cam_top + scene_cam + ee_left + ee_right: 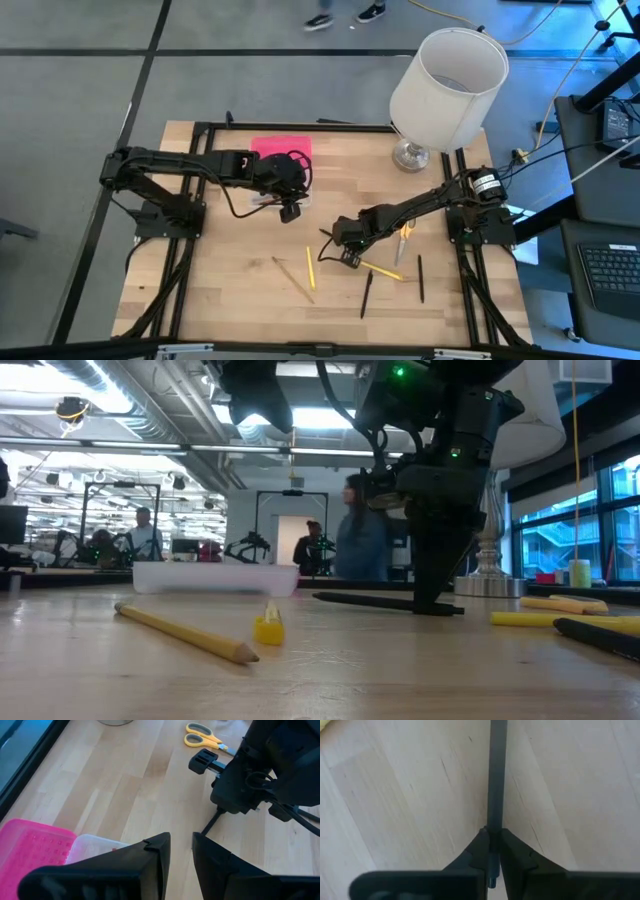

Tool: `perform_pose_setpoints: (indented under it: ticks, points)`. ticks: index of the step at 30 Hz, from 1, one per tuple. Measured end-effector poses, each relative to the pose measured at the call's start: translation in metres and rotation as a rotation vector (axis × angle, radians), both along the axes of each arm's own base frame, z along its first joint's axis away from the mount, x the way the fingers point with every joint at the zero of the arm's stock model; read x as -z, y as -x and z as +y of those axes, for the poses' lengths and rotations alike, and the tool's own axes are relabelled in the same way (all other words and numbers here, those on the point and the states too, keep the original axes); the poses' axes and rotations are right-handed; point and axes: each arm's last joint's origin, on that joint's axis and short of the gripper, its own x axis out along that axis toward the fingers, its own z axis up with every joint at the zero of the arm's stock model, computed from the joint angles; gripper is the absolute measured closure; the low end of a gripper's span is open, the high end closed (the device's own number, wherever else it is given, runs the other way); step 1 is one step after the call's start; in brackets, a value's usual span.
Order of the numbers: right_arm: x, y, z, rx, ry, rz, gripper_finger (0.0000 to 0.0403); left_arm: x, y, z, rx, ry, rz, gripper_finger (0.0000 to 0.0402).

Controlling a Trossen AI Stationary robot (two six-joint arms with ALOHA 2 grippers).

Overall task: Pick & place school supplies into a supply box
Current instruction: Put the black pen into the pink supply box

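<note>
Nearest low camera: wooden pencil lying loose. Left gripper parked, slightly parted, empty, above supply box at 11 o'clock. Right gripper clamped on dark pen near table centre. Step: grasp made. Next: lift, carry toward 10 o'clock, release into box.

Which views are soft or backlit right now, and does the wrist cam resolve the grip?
Low view: arms silhouetted against bright ceiling lights, near wooden pencil soft. Right wrist view: sharp, right gripper shut on the thin dark pen. Left wrist view: own fingers blurred, yellow-handled scissors crisp.
</note>
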Motion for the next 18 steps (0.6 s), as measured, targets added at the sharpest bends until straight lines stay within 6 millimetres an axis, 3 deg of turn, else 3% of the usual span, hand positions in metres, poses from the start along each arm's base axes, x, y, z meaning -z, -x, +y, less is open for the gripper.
perform_pose_setpoints:
  ticks: [8, 18]
  points:
    - [0.0003, -0.0002, 0.0, -0.008, 0.002, -0.003, 0.0355, 0.0, 0.0, 0.0, 0.0, 0.0, 0.0, 0.0327]
    - [-0.001, -0.001, 0.0001, -0.014, 0.003, -0.005, 0.0365, 0.0, 0.0, 0.0, -0.016, 0.016, -0.003, 0.0327]
